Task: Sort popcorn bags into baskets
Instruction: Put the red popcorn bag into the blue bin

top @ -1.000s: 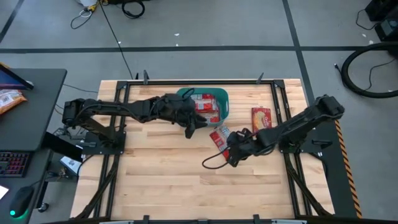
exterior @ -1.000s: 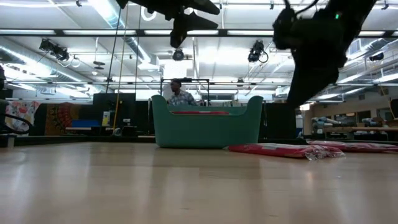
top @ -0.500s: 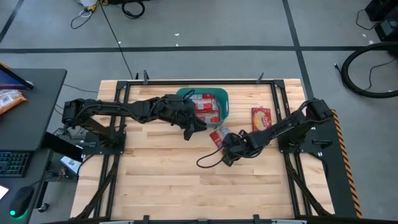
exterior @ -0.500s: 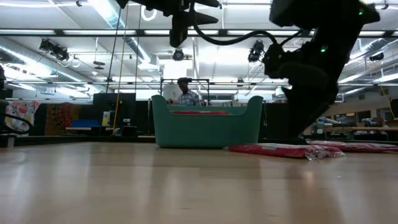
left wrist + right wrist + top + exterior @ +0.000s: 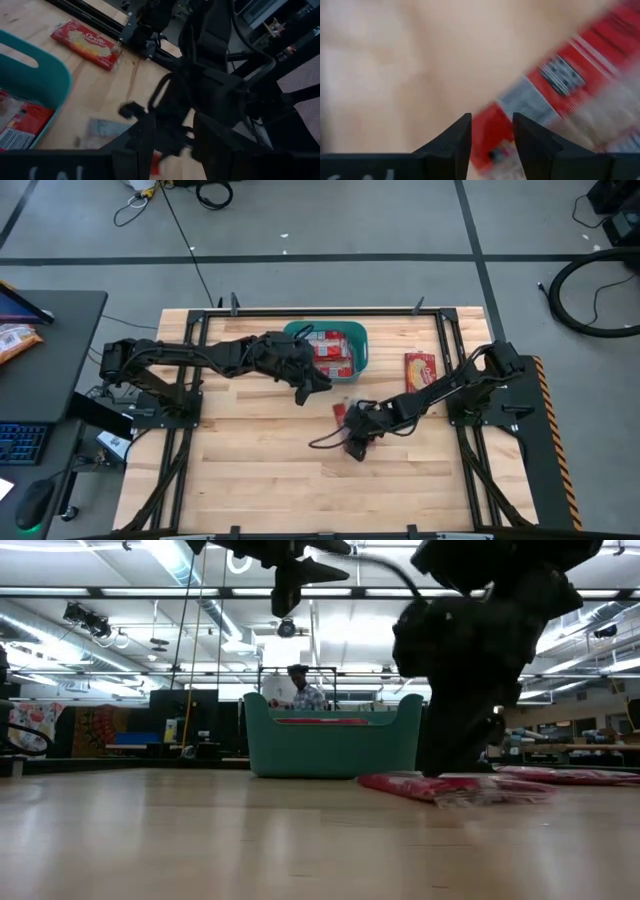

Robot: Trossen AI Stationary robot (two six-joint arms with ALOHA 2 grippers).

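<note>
A red popcorn packet (image 5: 341, 412) with a grey label lies flat on the wood, also seen in the low view (image 5: 440, 786). My right gripper (image 5: 356, 442) is down on it from the right and open (image 5: 491, 131). A second packet (image 5: 420, 368) lies flat near the right rail. The teal tub (image 5: 362, 348) stands at the far middle of the table with several red packets (image 5: 330, 352) inside. My left gripper (image 5: 312, 383) hovers open and empty above the tub's near left corner, high over the table (image 5: 290, 585). My right gripper comes at the packet slanting down from the table's right. Its open fingers (image 5: 455, 140) stand on either side of one end of the packet (image 5: 487, 125). The packet lies flat on the table. I cannot tell whether the fingertips touch it.
Black frame rails run along the table's left and right sides. The near half of the wood is bare planks (image 5: 300, 490). A person (image 5: 303, 690) stands in the room behind the tub. A cable loop (image 5: 325, 442) trails by my right gripper.
My right arm has swung toward the table's left and near edge and come down low over the packet. The packet has slid a little toward the near edge and now lies partly under the gripper. My left arm has kept still.
</note>
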